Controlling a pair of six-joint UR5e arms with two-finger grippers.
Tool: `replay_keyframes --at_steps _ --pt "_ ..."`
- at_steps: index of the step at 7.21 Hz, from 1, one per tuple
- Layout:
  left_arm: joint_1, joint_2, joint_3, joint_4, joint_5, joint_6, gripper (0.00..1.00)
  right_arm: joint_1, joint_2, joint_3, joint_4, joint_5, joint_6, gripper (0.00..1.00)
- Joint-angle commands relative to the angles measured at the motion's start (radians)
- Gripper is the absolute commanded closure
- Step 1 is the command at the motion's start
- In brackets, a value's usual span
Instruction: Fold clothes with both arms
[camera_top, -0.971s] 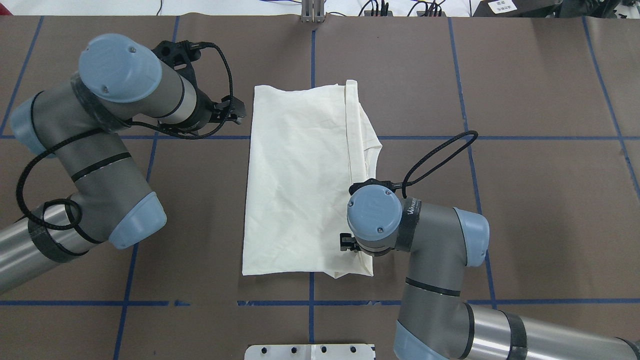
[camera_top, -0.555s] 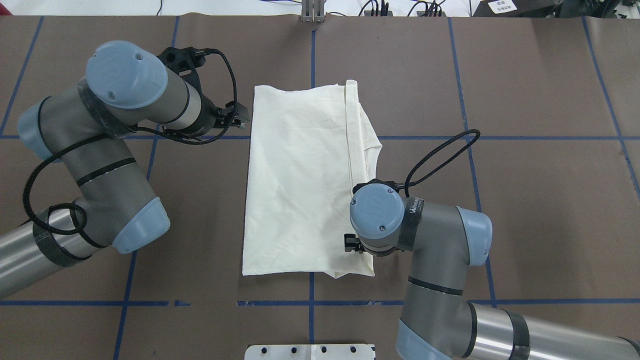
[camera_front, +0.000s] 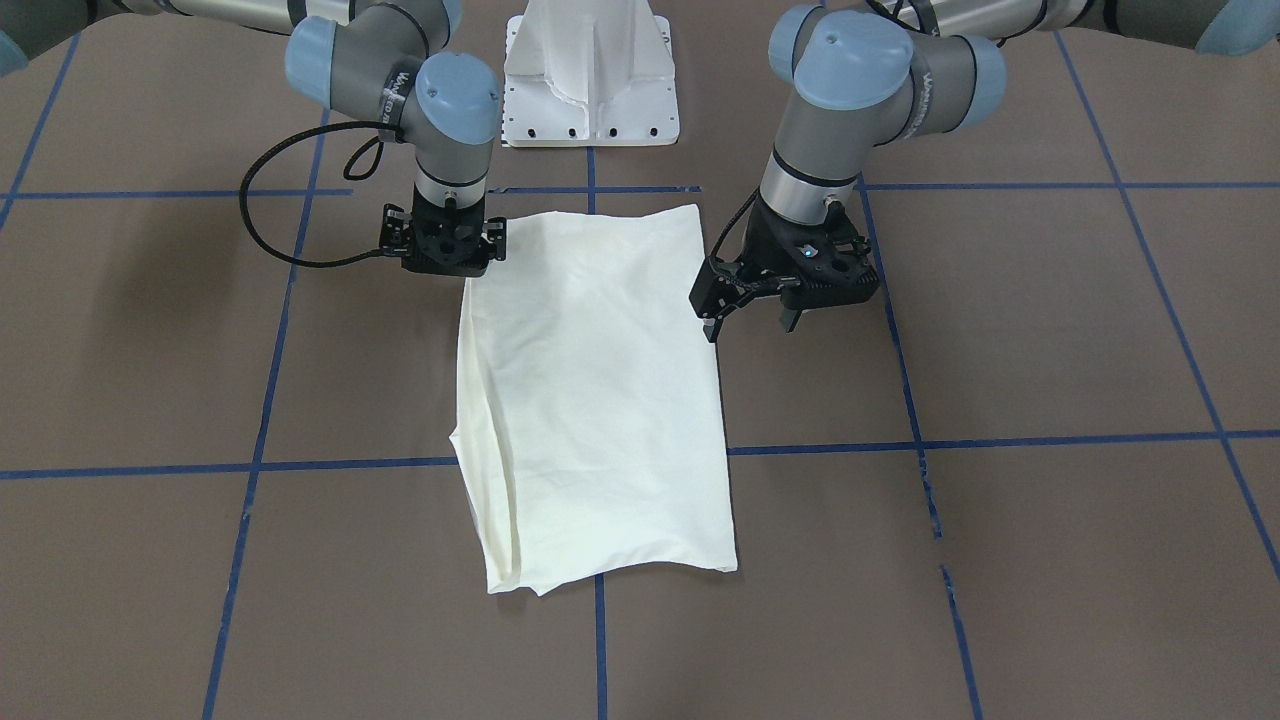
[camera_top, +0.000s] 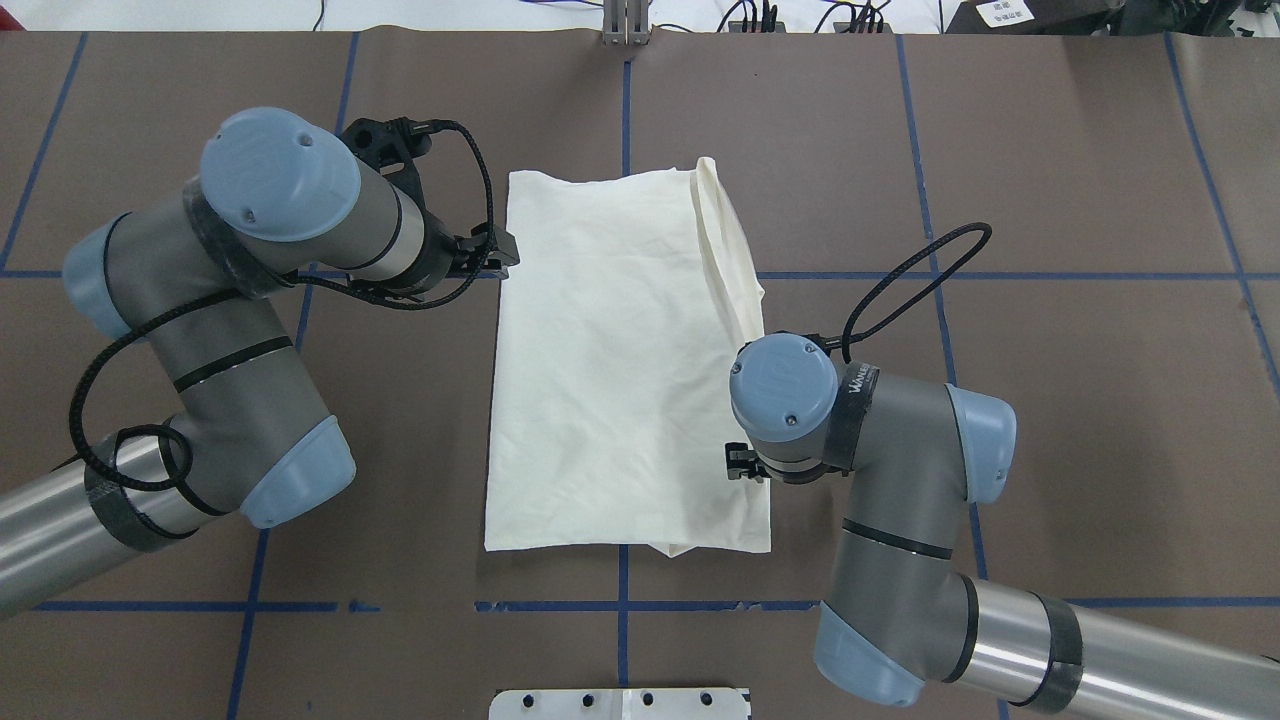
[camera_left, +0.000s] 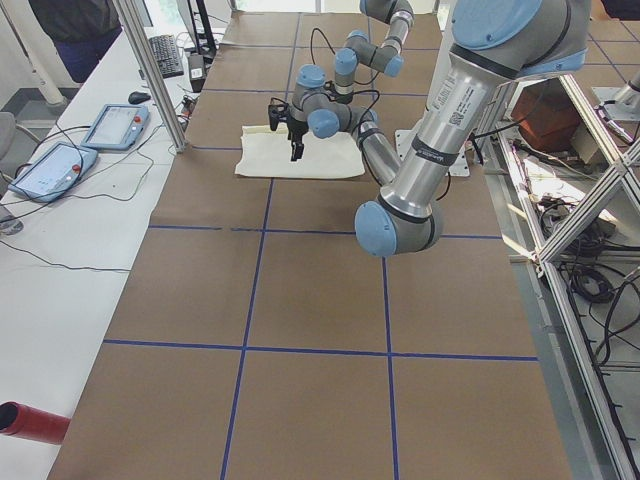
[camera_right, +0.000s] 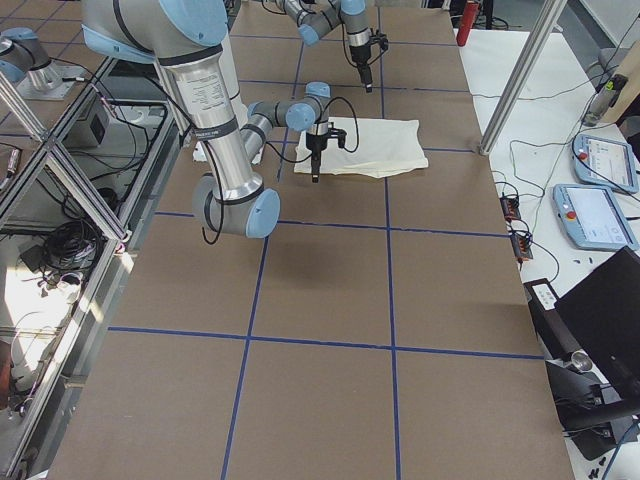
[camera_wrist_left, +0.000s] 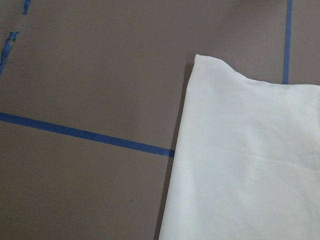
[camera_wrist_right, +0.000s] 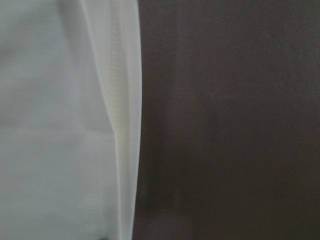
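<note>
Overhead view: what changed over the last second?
The left gripper slid right, up to the shirt's left edge, jaws open. The right gripper shifted right and forward. The shirt's near right corner went right with it, and the flap on that side stayed folded. Its jaws are open, not gripping the cloth. The rest of the shirt stayed put.

Brown table (camera_top: 1080, 150), blue tape grid (camera_top: 1100, 275), white pedestal base (camera_front: 590, 80)
</note>
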Motion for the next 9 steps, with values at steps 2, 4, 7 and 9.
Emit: replay_keyframes --at_steps 2,4,7,9 --pt "0.007 -0.001 -0.002 0.001 0.0 -0.007 0.0 0.021 -0.008 0.061 0.005 -0.001 -0.02 0.0" --pt "0.101 0.012 -0.015 -0.048 0.0 -0.172 0.0 0.032 -0.007 0.13 0.082 -0.001 -0.007 0.0" --pt "0.255 0.099 -0.053 -0.139 0.021 -0.487 0.0 0.043 -0.019 0.187 0.113 0.047 0.003 0.0" --pt "0.357 0.119 -0.114 -0.023 0.058 -0.634 0.0 0.041 -0.02 0.197 0.113 0.047 0.082 0.0"
